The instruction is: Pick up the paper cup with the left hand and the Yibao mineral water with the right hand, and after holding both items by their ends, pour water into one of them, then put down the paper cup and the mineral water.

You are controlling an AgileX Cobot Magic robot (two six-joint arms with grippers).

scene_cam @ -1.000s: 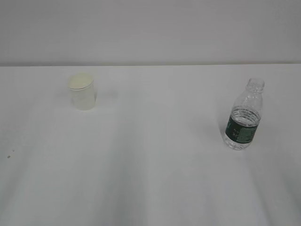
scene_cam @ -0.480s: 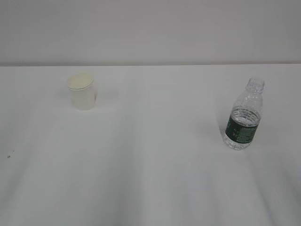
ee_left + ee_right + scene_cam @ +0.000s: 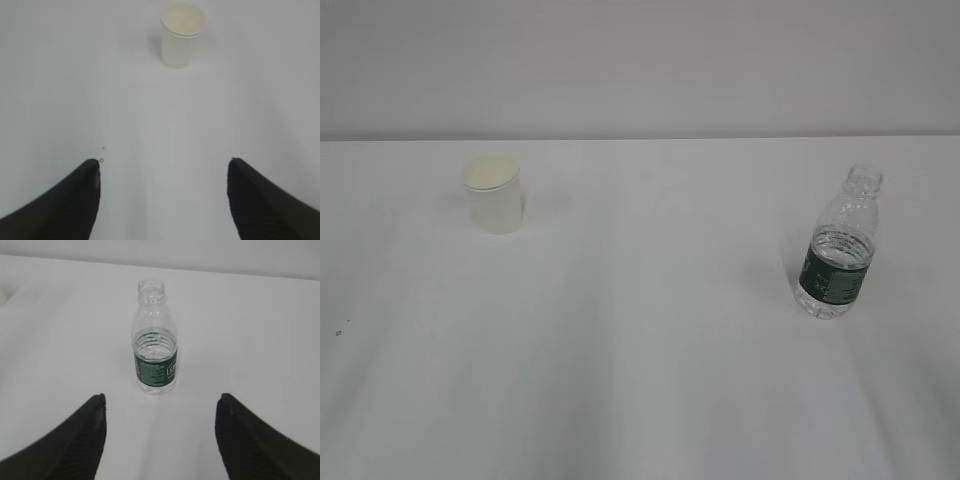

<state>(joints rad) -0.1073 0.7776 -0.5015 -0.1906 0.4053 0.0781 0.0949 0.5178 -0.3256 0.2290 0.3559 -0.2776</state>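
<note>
Cup first: the paper cup [image 3: 495,196] stands upright on the white desk [image 3: 640,350], its open mouth up, toward the far left part of the surface. The Yibao mineral water [image 3: 839,243] stands upright too, well apart from the cup to its right and a little nearer the camera, uncapped, with water reaching about to the top of its dark green label.

In the left wrist view the cup [image 3: 182,34] sits ahead of the left tool [image 3: 163,172], whose two black fingers are spread wide with only bare desk between them. In the right wrist view the bottle [image 3: 155,342] stands ahead of the right tool [image 3: 161,407], whose fingers are likewise held apart and touch nothing.
</note>
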